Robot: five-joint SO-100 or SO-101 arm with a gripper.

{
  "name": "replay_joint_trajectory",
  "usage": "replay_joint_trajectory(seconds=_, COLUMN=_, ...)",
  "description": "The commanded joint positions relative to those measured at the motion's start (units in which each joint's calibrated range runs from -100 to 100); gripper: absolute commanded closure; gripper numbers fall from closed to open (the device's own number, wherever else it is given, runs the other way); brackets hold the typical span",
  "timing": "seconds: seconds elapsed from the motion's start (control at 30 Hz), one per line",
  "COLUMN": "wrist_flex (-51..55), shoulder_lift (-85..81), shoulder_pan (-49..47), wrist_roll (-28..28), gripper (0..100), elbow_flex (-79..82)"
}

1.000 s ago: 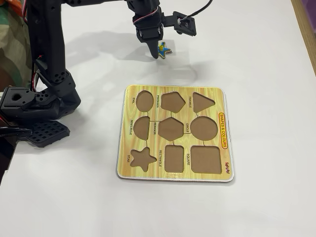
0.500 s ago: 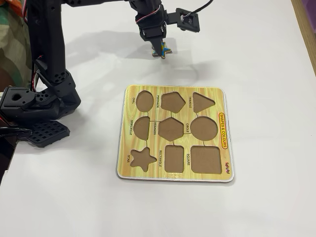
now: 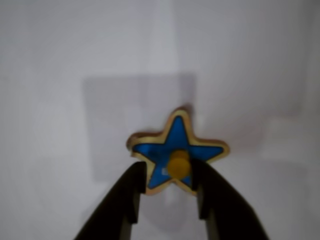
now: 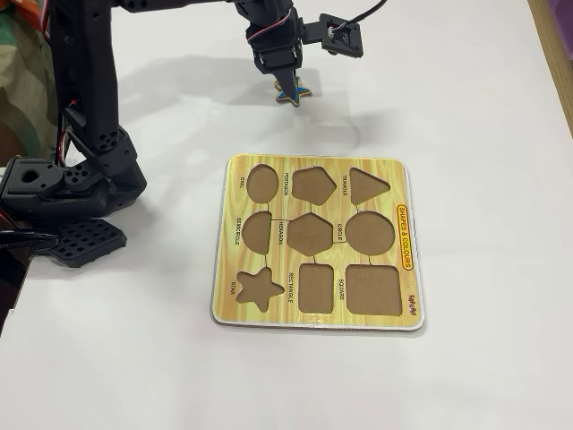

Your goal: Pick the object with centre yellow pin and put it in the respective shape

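The blue star piece [image 3: 176, 152] with the yellow knob [image 3: 178, 164] at its middle is seen on the white table [image 4: 483, 134], beyond the far edge of the puzzle board [image 4: 315, 242] in the fixed view and well apart from it. In the wrist view its blue face is turned up and its pale wooden edge is visible all around.

The gripper [image 3: 169, 182] is placed directly over the piece. In the wrist view its two black fingers [image 3: 131, 192] stand on either side of the yellow knob, close to it. The picture is blurred, so it cannot be told whether the knob is really clamped or the fingers are only beside it. In the fixed view the gripper [image 4: 286, 87] points down onto the star [image 4: 293, 92], which appears to lie on the table.

The star-shaped recess [image 4: 258, 288], labelled STAR, is found at the near left corner of the board in the fixed view, and it is empty. The other brown recesses are also empty. The black arm base [image 4: 63, 193] is seen at the left side of the table.
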Motion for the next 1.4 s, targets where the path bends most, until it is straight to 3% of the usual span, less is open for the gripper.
replay_joint_trajectory(seconds=0.0, wrist_flex=-0.29, shoulder_lift=-3.08, shoulder_pan=0.75, wrist_roll=0.28, gripper=96, elbow_flex=-0.45)
replay_joint_trajectory(seconds=1.37, wrist_flex=-0.47, shoulder_lift=-4.00, shoulder_pan=0.95, wrist_roll=0.28, gripper=96, elbow_flex=-0.99)
